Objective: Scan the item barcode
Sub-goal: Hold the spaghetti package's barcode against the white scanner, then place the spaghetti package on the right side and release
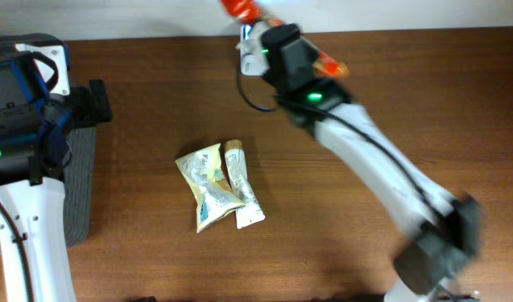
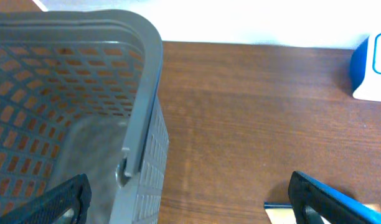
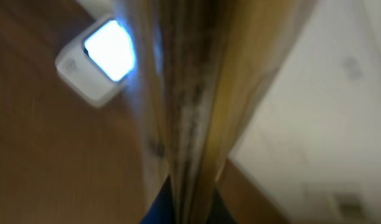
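My right gripper (image 1: 269, 33) is stretched to the far edge of the table, shut on an orange-red packet (image 1: 240, 8). In the right wrist view the packet (image 3: 197, 93) runs edge-on up from between the pinched fingers (image 3: 162, 208), blurred. Just left of it is the white scanner (image 3: 97, 59), its blue window lit. From overhead the scanner (image 1: 248, 52) shows partly under the gripper. My left gripper (image 1: 95, 101) hangs open and empty at the far left, over the rim of the grey basket (image 2: 144, 99); the left wrist view also shows the scanner (image 2: 372, 68) far off.
A yellowish packet (image 1: 208, 184) and a white tube (image 1: 242, 186) lie together mid-table. The grey mesh basket (image 1: 82, 184) sits at the left edge under my left arm. A flat pale piece (image 2: 277, 210) lies near the left gripper's right finger.
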